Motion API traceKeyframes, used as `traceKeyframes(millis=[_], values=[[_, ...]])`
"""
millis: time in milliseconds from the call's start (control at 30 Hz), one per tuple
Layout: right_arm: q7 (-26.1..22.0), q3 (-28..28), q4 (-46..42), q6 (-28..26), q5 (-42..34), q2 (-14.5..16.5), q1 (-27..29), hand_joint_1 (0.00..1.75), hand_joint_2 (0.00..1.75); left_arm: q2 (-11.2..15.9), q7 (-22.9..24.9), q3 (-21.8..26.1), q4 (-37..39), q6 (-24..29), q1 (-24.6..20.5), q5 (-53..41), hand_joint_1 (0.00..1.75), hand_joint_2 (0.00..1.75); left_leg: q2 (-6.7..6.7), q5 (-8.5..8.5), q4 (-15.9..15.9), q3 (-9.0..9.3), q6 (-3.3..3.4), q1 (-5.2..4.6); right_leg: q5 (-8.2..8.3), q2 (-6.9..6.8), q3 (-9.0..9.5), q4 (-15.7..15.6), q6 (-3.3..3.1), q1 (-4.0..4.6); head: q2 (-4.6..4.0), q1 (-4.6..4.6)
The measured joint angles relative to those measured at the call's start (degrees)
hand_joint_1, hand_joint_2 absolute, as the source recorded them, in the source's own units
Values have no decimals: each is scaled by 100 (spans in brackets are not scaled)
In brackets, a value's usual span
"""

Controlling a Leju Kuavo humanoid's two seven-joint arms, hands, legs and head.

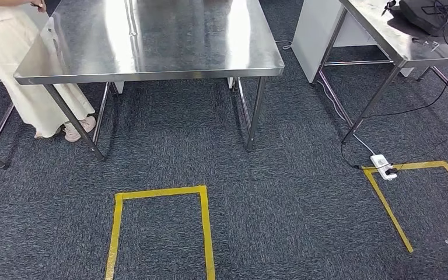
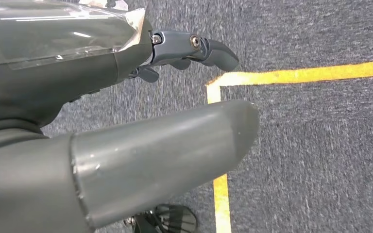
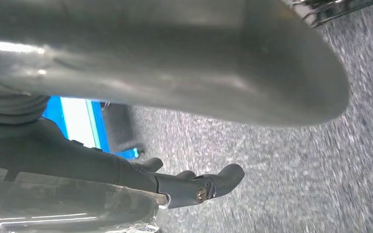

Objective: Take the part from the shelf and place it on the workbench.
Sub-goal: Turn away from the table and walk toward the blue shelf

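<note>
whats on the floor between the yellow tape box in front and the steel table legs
Only bare grey carpet lies between the yellow tape box and the steel table's legs, as the head view shows; nothing stands on that stretch.

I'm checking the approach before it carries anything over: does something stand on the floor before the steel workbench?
Nothing visible does. The carpet before the workbench bears only a flat yellow tape outline. A person stands at its left corner, and a power strip lies off right.

Head high, wrists well above carpet [image 2: 320, 145]
</note>
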Motion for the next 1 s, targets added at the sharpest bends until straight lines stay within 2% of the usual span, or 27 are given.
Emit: traceKeyframes(millis=[33, 67, 100, 133, 200, 233, 267, 300, 367, 433, 500, 533, 567, 600, 633, 700, 733, 767, 833, 867, 933, 1000], values=[[-1, 0, 0, 1, -4, -2, 7, 0, 0, 0, -4, 1, 0, 2, 2, -1, 0, 0, 27, 14, 2, -25, 11, -18, -109, 0, -122, 301, 3, 0, 0, 3], [-1, 0, -1, 2, -7, -7, 15, 0, 0, -3, -5, 1, 0, 2, 2, -2, 0, 0, 52, 26, 5, -42, 15, -34, -132, -1, -141, 409, 23, 5, 0, 4], [-1, 0, -1, 3, -9, -14, 21, 0, 0, -8, -5, 1, 0, 3, 3, -3, 0, 0, 78, 34, 6, -48, 14, -50, -61, -4, -25, 259, 51, 13, 0, 6], [-3, 0, -2, 5, -13, -23, 22, 0, 0, -12, -5, 1, 0, 3, 2, -3, 0, 0, 106, 38, 7, -46, 11, -62, 72, -24, 203, -107, 71, 28, 0, 8], [-18, 0, -2, 7, -21, -36, 10, 0, 0, -21, -5, 1, 0, 5, 1, -4, 0, 0, 166, 36, 14, -32, -6, -97, 332, -155, 700, -977, 45, 88, 0, 12], [-31, 0, -2, 7, -25, -39, 5, 0, 0, -24, -5, 1, 0, 9, 0, -4, 0, 0, 193, 34, 21, -28, -21, -118, 404, -200, 845, -1247, 9, 118, 0, 10], [-45, 0, -2, 6, -30, -40, 7, 0, 0, -27, -5, 1, 0, 13, -1, -5, 0, 0, 218, 31, 26, -26, -38, -135, 431, -223, 890, -1368, -26, 143, 0, 5], [-58, 0, -2, 5, -34, -40, 14, 0, 0, -30, -5, 1, 0, 16, -3, -5, 0, 0, 241, 31, 29, -23, -62, -149, 442, -189, 875, -1387, -50, 157, 0, 1], [-72, 0, -1, 4, -39, -29, 31, 0, 0, -23, -7, 1, -1, 20, -5, -5, 0, 0, 227, -18, 74, -39, -119, -135, 480, -119, 891, -1417, -109, 71, 0, -5], [-78, 0, -1, 4, -39, -16, 28, 0, 0, -15, -10, 1, -1, 22, 0, -5, 0, 0, 75, -280, 420, -182, -186, -96, 528, -63, 922, -1448, -193, -15, 0, -25], [-80, 0, -2, 4, -38, -12, 25, 0, 0, -11, -12, 4, 1, 23, 12, -5, 0, 0, -71, -684, 1155, -499, -245, -52, 548, -4, 902, -1445, -234, -12, 0, -44], [-80, 0, -2, 4, -38, -10, 29, 0, 0, -9, -12, 6, 1, 23, 19, -5, 0, 0, -96, -808, 1486, -647, -275, -30, 550, 35, 896, -1440, -235, -10, 0, -49], [-80, 0, -2, 4, -38, -8, 35, 0, 0, -6, -12, 9, 2, 23, 24, -4, 0, 0, -105, -826, 1658, -728, -302, -5, 550, 77, 892, -1430, -232, -12, 0, -49], [-80, 0, -1, 4, -38, -5, 41, 0, 0, -3, -12, 15, 2, 23, 27, -4, 0, 0, -108, -725, 1610, -705, -327, 25, 548, 126, 889, -1413, -229, -19, 0, -50], [-80, 0, -1, 4, -38, -1, 42, 0, 0, 2, -12, 22, 2, 23, 28, -4, 0, 0, -119, -531, 1339, -577, -349, 60, 540, 178, 886, -1387, -216, -31, 0, -51], [-81, 0, -1, 4, -38, 8, 30, 0, 0, 9, -12, 35, 5, 23, 28, -5, 0, 0, -264, -190, 598, -228, -383, 119, 506, 285, 840, -1293, -160, -31, 0, -56], [-81, 0, -2, 4, -38, 11, 19, 0, 0, 10, -12, 38, 8, 23, 25, -5, 0, 0, -338, -115, 352, -119, -384, 126, 494, 333, 801, -1251, -117, -23, 0, -56], [-82, 0, -2, 4, -38, 13, 14, 0, 0, 11, -12, 39, 10, 23, 24, -5, 0, 0, -393, -109, 240, -76, -367, 112, 492, 374, 754, -1227, -70, -11, 0, -56], [-83, 0, -2, 4, -38, 15, 23, 0, 0, 11, -12, 42, 13, 23, 17, -5, 0, 0, -352, -105, 225, -91, -284, 56, 523, 450, 683, -1241, 31, -9, 0, -53], [-84, 0, -2, 4, -38, 15, 33, 0, 0, 8, -13, 43, 13, 23, 14, -5, 0, 0, -304, -77, 196, -88, -225, 43, 520, 436, 654, -1223, 72, -13, 0, -52], [-90, 0, -1, 5, -42, 16, 36, 0, 0, 7, -18, 52, 13, 23, 10, -5, 0, 0, -193, -17, 125, -82, -108, 43, 356, 286, 486, -931, 84, -11, 0, -26], [-101, 0, 1, 5, -46, 23, 22, 0, 0, 12, -22, 69, 14, 23, 18, -5, 0, 0, -67, 6, 100, -94, -50, 37, 12, 115, 132, -215, 45, -20, 0, 6]])
